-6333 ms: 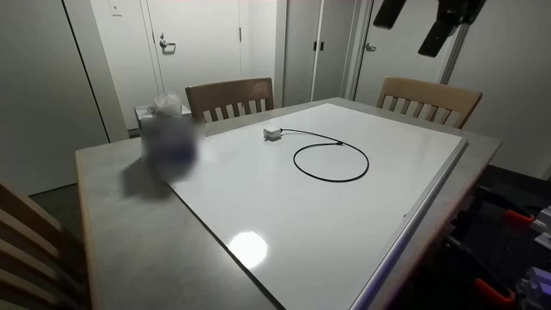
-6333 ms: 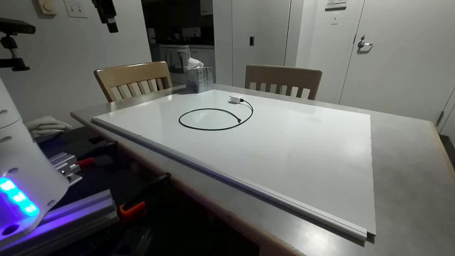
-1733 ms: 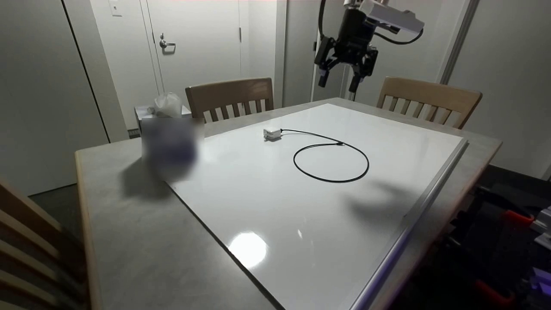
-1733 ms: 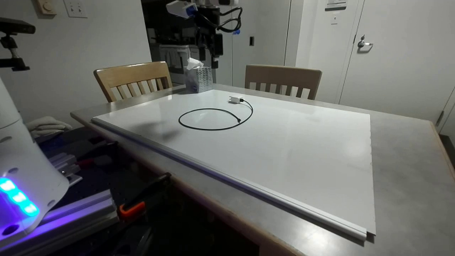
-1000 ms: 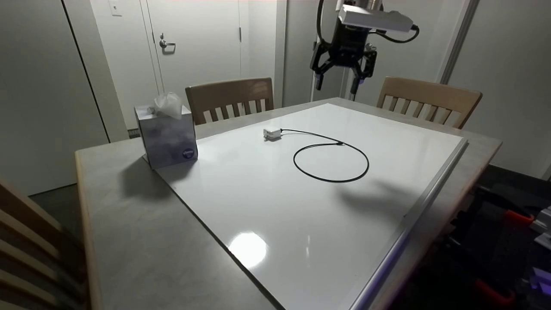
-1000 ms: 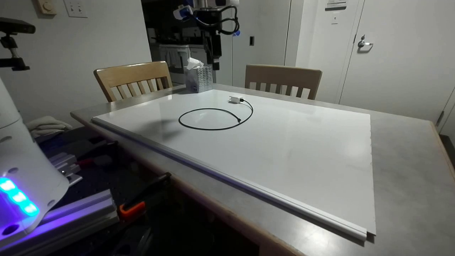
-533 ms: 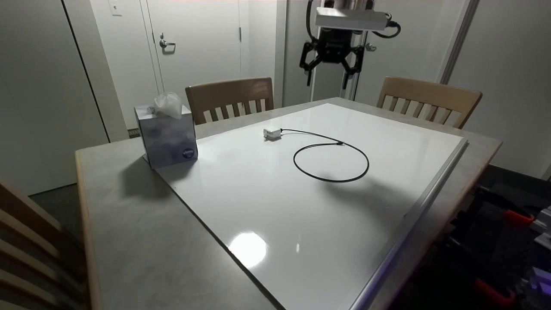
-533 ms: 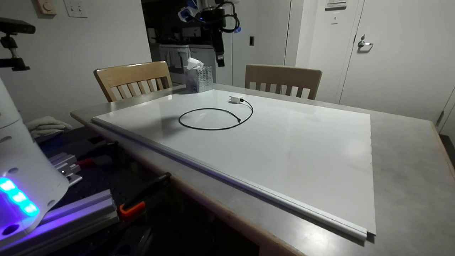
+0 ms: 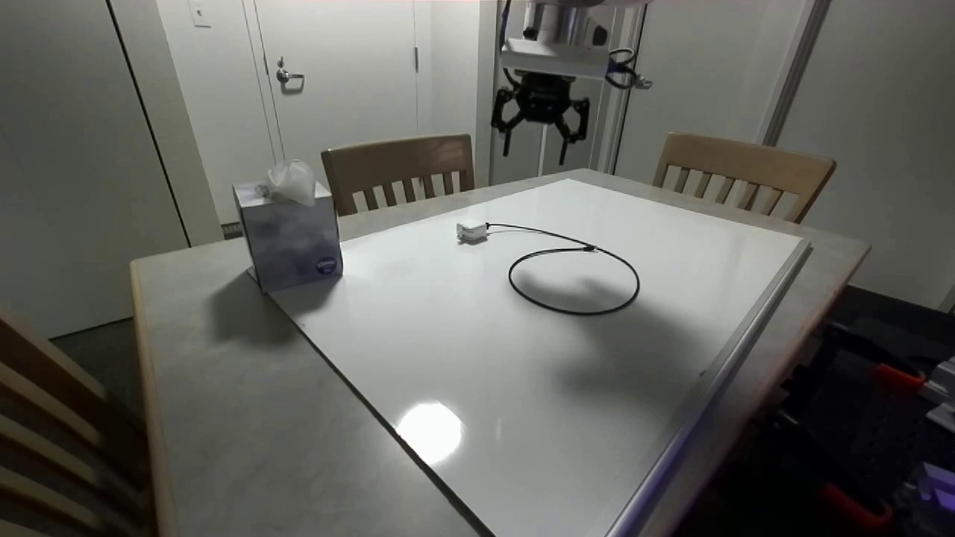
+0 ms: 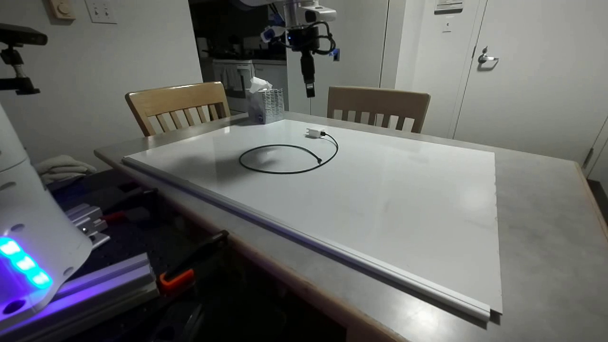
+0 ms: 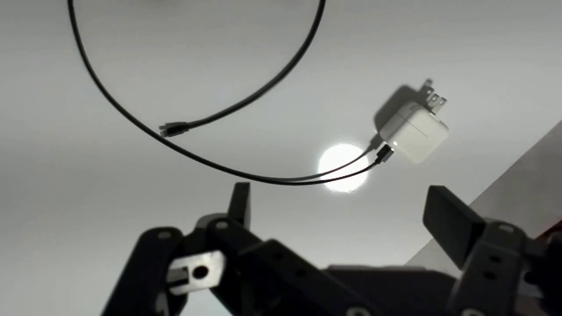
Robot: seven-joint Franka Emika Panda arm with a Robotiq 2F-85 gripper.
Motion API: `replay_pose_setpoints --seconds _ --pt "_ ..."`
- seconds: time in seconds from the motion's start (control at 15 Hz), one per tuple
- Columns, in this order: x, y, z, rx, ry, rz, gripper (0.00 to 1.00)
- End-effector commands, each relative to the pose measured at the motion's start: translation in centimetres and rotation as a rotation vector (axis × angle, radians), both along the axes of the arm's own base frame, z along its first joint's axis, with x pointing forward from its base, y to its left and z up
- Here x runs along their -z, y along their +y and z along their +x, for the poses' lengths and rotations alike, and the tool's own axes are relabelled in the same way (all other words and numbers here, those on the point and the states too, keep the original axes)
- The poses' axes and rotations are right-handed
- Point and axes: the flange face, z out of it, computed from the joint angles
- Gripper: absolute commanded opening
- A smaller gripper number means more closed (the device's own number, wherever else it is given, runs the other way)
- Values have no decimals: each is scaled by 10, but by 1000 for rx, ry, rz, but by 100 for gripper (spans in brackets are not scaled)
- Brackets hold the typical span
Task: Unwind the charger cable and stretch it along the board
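Note:
The black charger cable (image 9: 586,313) lies on the white board (image 9: 477,365) in one loose loop, seen in both exterior views. Its whitish plug block (image 9: 471,232) is at the end of a curved stretch. In the wrist view, the metal-tipped free end (image 11: 175,128) lies at or almost against the cord (image 11: 210,163), and the plug block (image 11: 415,131) shows its prongs. High above the board my gripper (image 9: 534,157) points down, fingers spread. Nothing is between its fingertips in the wrist view, where the gripper (image 11: 340,188) comes in from below.
A tissue box (image 9: 295,239) stands at a board corner. A raised rail (image 10: 304,232) runs along one long side of the board. Grey tabletop (image 9: 298,447) surrounds it. Wooden chairs (image 10: 380,102) stand around the table. Orange-handled clamps (image 10: 176,281) sit near the robot base.
From high at the upper right, my gripper has come in over the table; lately it shifts left in an exterior view and dips slightly. Its shadow now reaches inside the loop. Cable unmoved.

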Motion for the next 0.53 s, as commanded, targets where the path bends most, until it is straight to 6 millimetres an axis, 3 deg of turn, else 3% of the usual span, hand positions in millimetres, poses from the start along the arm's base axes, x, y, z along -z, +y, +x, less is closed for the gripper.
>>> replay_pose_setpoints --seconds 0.0,0.27,0.33,0.47 --pt "11 1 37 8 -62 64 100" --pt "23 17 61 -44 -84 135 100" --pt "16 12 46 -16 -78 105 100" --pt "21 18 55 -30 -81 117 100"
